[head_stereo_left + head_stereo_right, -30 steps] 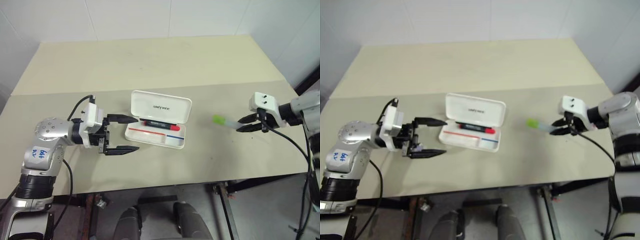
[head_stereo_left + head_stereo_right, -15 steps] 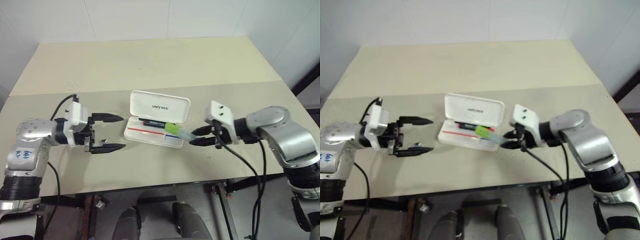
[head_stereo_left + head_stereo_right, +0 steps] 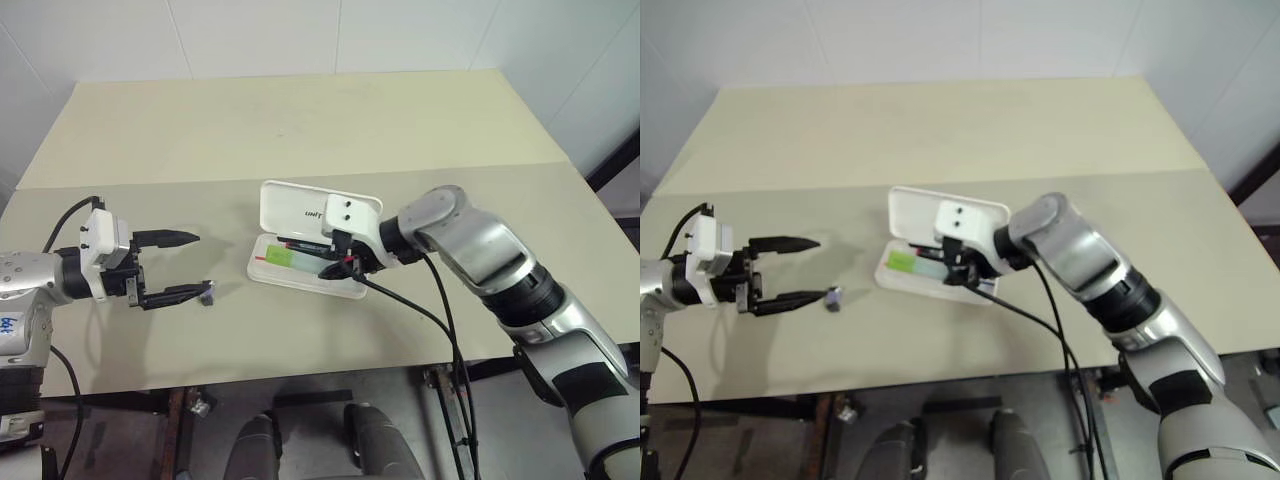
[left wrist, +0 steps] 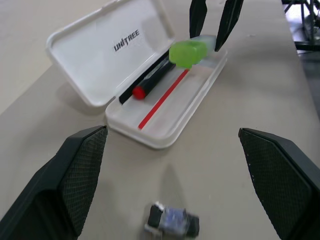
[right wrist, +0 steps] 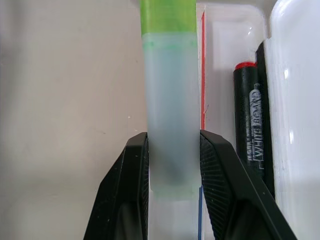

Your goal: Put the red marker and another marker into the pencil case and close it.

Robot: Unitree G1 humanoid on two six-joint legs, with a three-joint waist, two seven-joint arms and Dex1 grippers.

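Observation:
The white pencil case (image 3: 300,208) lies open at mid-table, lid raised at the back. The red marker (image 4: 150,82) rests in its tray along the hinge side. My right gripper (image 3: 335,266) is shut on another marker (image 3: 290,257), green-capped and pale-bodied, and holds it over the front of the tray with the cap toward the case's left end. In the right wrist view both pads (image 5: 137,165) press its pale body (image 5: 169,100). Whether it touches the tray I cannot tell. My left gripper (image 3: 200,264) stands open to the left of the case, nothing in it.
A small dark bluish object (image 3: 207,296) lies on the table by my left gripper's lower fingertip. The beige table (image 3: 300,120) stretches wide behind the case, and its front edge (image 3: 300,365) runs close below the case. White walls stand behind and to the right.
My right gripper has carried the green-capped marker leftward from the table's right side to over the case's tray. My left gripper has drawn back to the left, away from the case.

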